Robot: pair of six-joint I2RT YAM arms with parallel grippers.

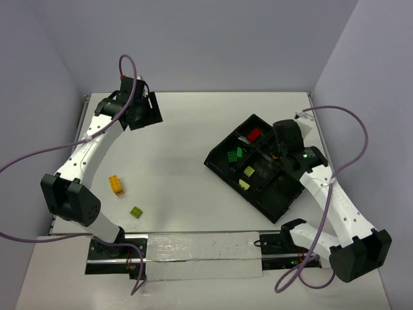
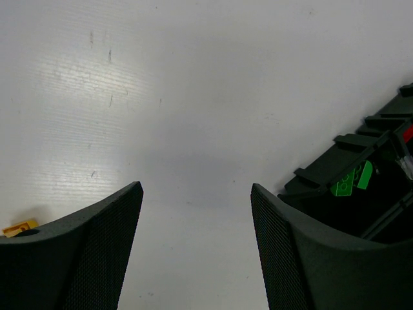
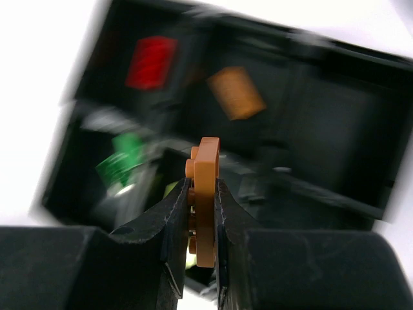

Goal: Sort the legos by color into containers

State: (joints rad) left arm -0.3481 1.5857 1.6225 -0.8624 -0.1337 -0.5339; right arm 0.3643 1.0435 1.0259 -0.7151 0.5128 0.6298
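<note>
My right gripper (image 3: 201, 184) is shut on a thin orange-brown lego (image 3: 208, 155), held on edge above the black divided tray (image 3: 335, 129). Below it, separate compartments hold a red lego (image 3: 151, 61), another orange-brown lego (image 3: 235, 92) and green legos (image 3: 122, 161). From above, the right gripper (image 1: 282, 150) hangs over the tray (image 1: 216, 160), which holds red (image 1: 254, 134), green (image 1: 233, 154) and pale yellow-green legos (image 1: 248, 171). A yellow lego (image 1: 115, 185) and an olive-green lego (image 1: 136, 211) lie on the table at the left. My left gripper (image 2: 197, 187) is open over bare table at the far left (image 1: 139, 106).
The tray sits skewed at the right of the white table, and its near corner (image 2: 310, 177) shows beside my left gripper's right finger. Grey walls close the table at the back and both sides. A metal rail (image 1: 193, 252) with the arm bases runs along the near edge.
</note>
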